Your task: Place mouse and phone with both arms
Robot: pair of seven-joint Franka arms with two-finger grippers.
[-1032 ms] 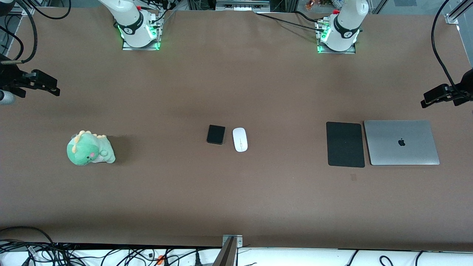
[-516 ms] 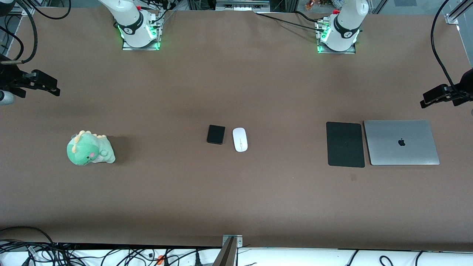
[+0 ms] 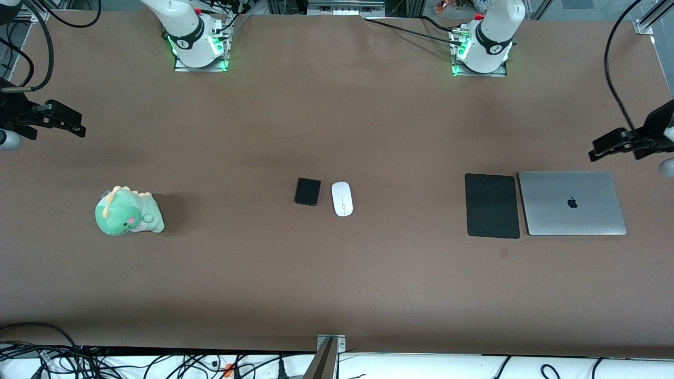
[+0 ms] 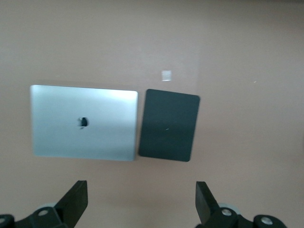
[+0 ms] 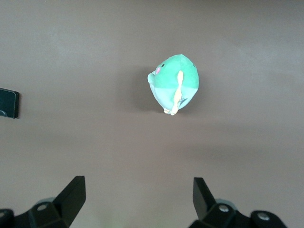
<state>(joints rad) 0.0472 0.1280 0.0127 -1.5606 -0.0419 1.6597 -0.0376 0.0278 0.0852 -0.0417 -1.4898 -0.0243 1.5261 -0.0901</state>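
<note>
The white mouse (image 3: 342,198) and the black phone (image 3: 307,191) lie side by side at mid-table, the phone toward the right arm's end. The left gripper (image 3: 611,143) hangs open and empty over bare table at the left arm's end, close to the laptop; its wrist view shows the jaws wide apart (image 4: 141,199). The right gripper (image 3: 66,120) hangs open and empty over bare table at the right arm's end (image 5: 139,197). The phone's edge shows in the right wrist view (image 5: 8,103). The mouse is out of both wrist views.
A black mouse pad (image 3: 492,205) and a closed silver laptop (image 3: 572,202) lie side by side toward the left arm's end; both show in the left wrist view (image 4: 168,125) (image 4: 83,122). A green plush dinosaur (image 3: 129,212) (image 5: 173,83) sits toward the right arm's end.
The left gripper has shifted a little toward the middle of the table. The right gripper, the mouse and the phone have not moved.
</note>
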